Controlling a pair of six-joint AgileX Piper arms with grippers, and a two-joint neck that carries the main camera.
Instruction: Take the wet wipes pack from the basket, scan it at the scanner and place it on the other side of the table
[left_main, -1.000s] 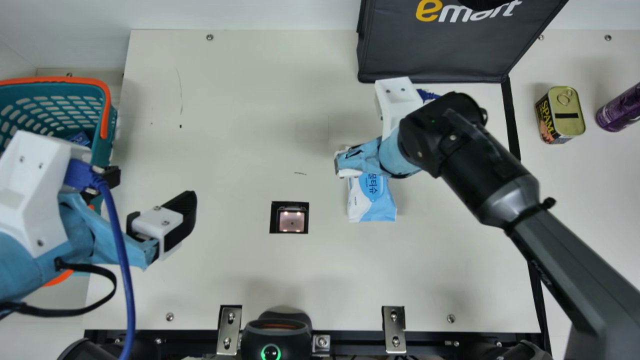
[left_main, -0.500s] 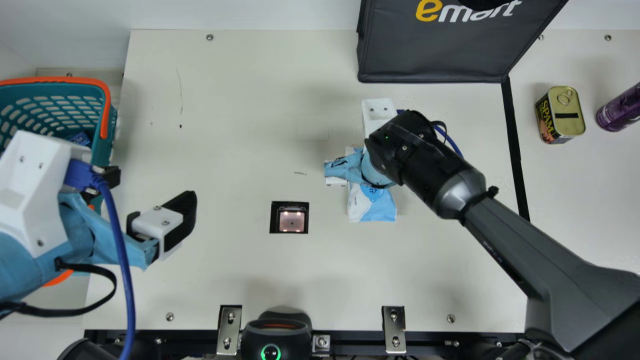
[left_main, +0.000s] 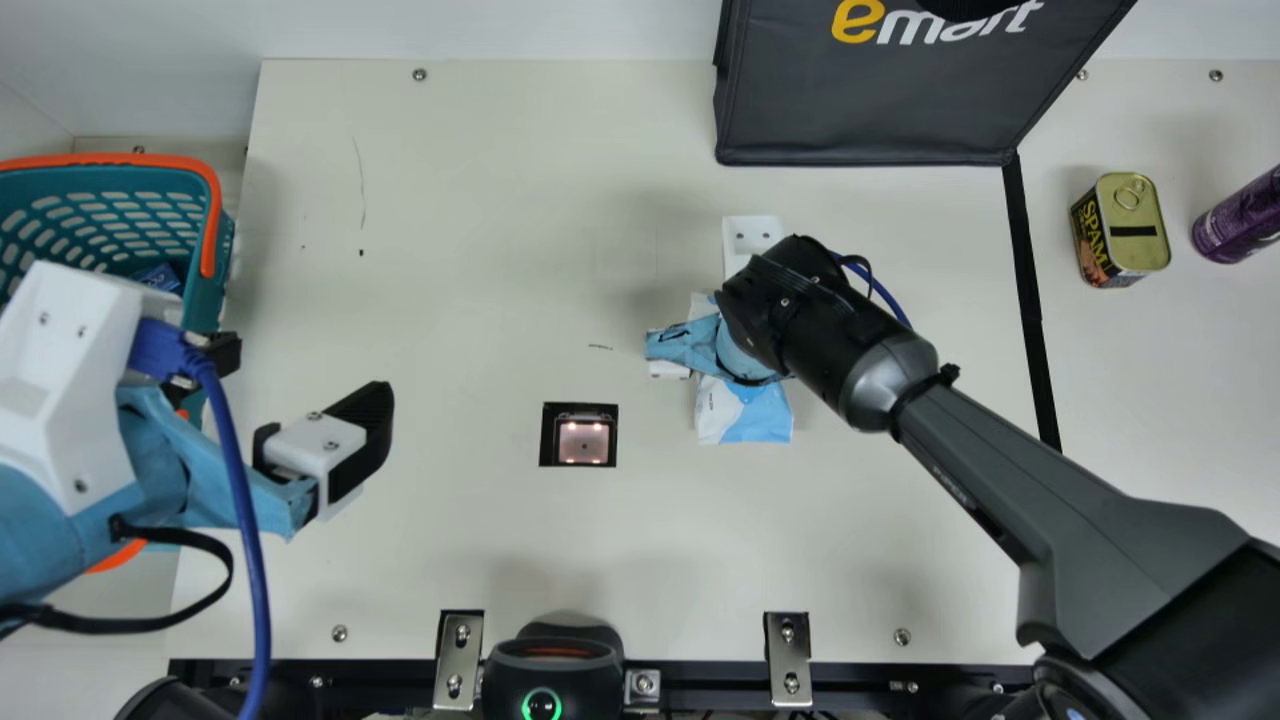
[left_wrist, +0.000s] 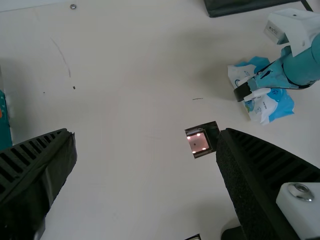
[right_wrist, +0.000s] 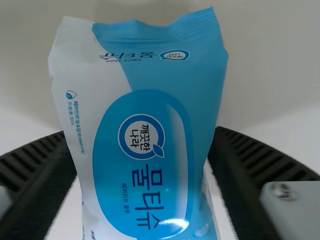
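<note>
1. Blue-and-white plastic wet wipes pack (left_main: 745, 412): on the cream table (left_main: 450, 230), between the spread fingers of the black-and-white right gripper (left_main: 683, 346); whether they touch it, I cannot tell.
2. Black-and-white left gripper (left_main: 308, 375): fingers wide apart, near the teal plastic basket with orange rim (left_main: 212, 205).
3. Square black-framed scanner (left_main: 584, 443): in the table, near the pack.
4. Black fabric bag (left_main: 870, 110): by the white wall (left_main: 500, 28).
5. Yellow-and-black metal can (left_main: 1125, 230): near a purple bottle (left_main: 1240, 218).
</note>
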